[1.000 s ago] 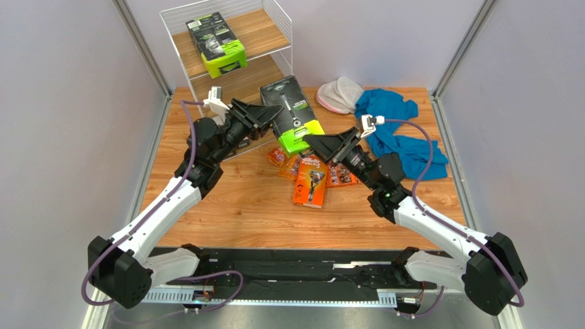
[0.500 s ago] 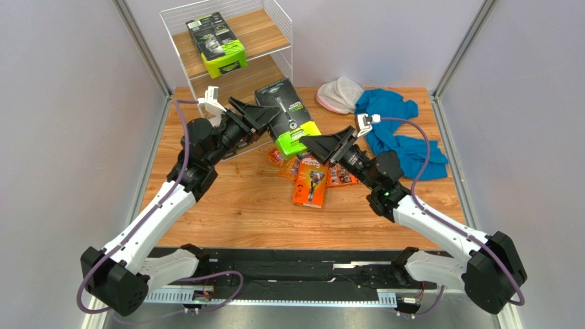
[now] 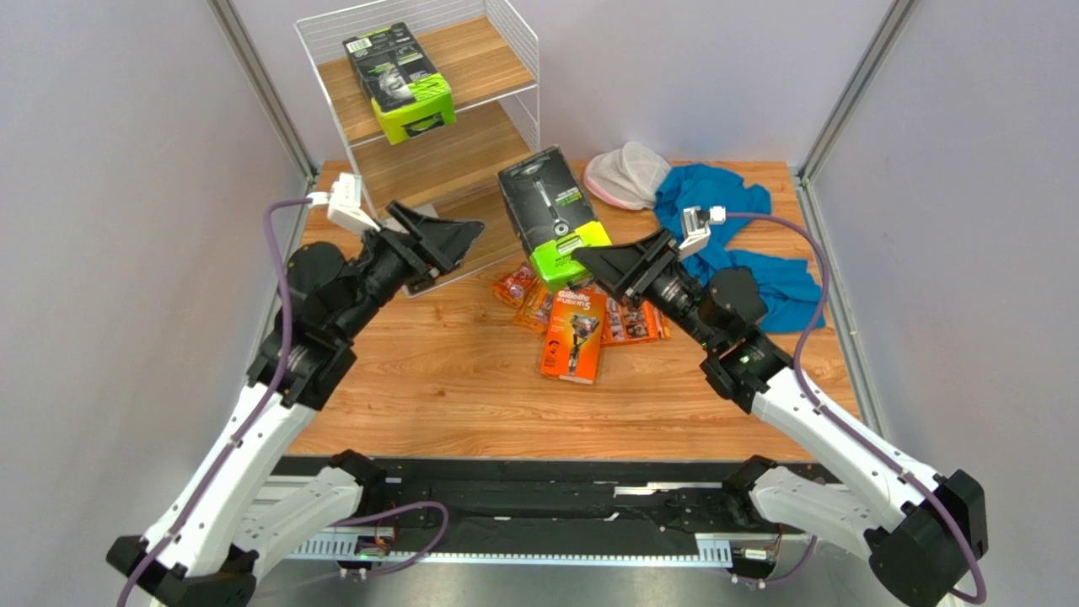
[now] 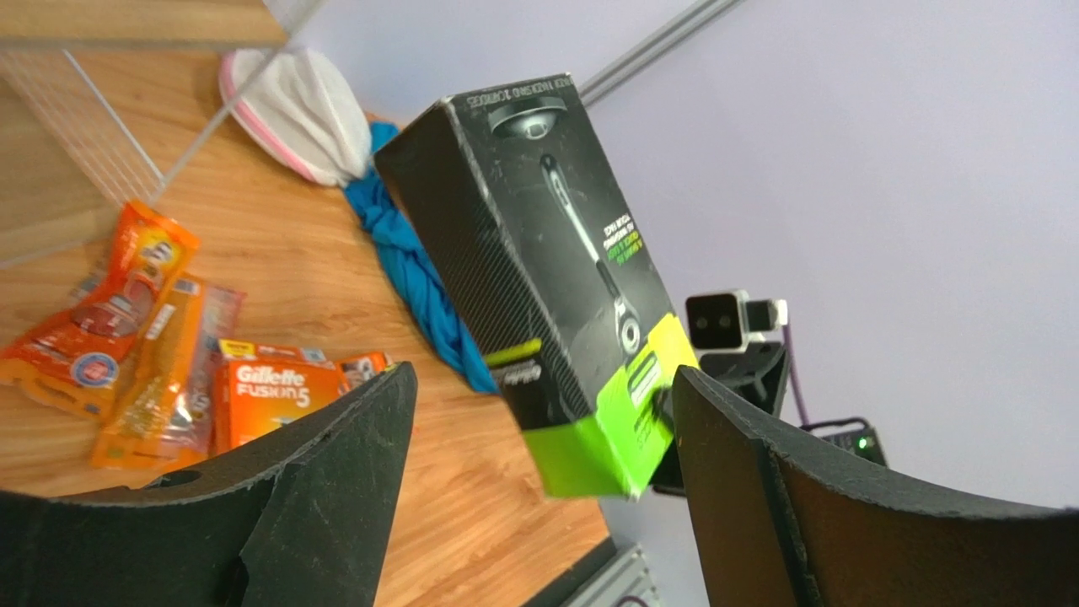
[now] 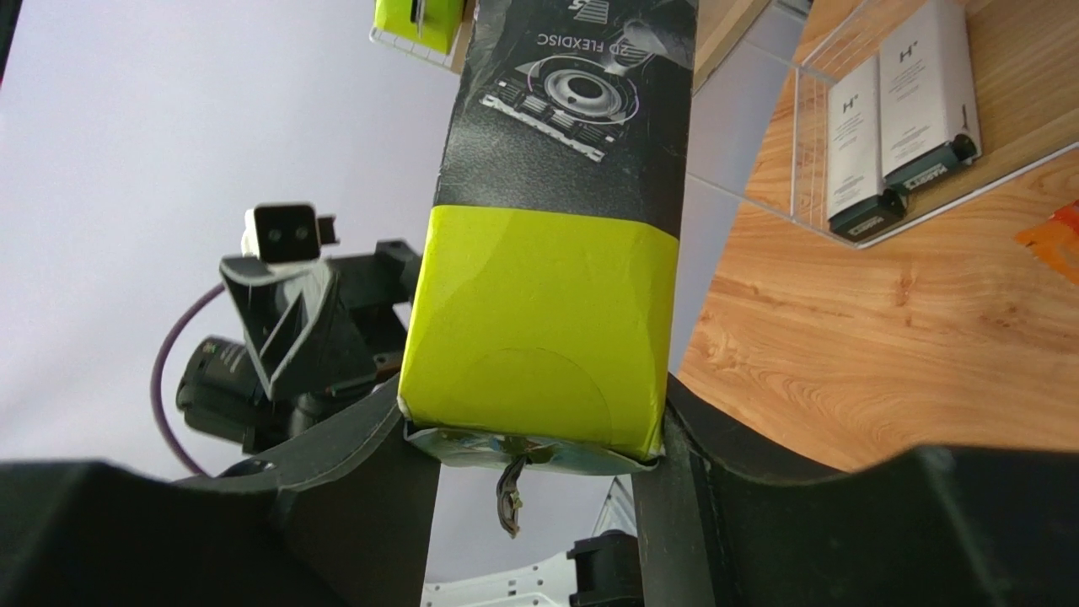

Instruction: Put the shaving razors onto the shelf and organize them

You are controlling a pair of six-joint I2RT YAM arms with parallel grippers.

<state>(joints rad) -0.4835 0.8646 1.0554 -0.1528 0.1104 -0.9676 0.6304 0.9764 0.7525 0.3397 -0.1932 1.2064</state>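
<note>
Black razor pack [image 3: 545, 209] now sits clamped in my right gripper [image 3: 586, 262] alone; my left gripper [image 3: 466, 233] has let go, jaws wide, seemingly drawn back.

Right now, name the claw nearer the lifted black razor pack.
Right. The right claw grips the pack by its lime-green end; the left claw hangs open beside it, apart.

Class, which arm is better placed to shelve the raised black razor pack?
Right: the right gripper grips the black razor pack by its lime end; the left gripper is open and empty.
</note>
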